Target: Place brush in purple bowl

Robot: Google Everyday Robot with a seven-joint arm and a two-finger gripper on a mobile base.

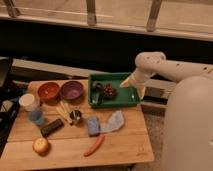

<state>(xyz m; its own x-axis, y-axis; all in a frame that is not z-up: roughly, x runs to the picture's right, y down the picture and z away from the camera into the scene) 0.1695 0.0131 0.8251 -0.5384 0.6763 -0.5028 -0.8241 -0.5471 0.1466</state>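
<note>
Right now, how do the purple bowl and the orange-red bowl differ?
Colour: the purple bowl is purple, the orange-red bowl orange-red. Position: the purple bowl sits next to the green tray, the orange-red bowl beyond it, farther left. The purple bowl is also nearer the gripper, which hangs over the tray's right end. Both are round, upright, similar in size.

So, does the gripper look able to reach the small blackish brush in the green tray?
Probably yes: the open gripper hangs over the right end of the green tray, and the blackish brush lies uncovered at its left end. A dark reddish bumpy clump sits between them, passable from above.
</note>
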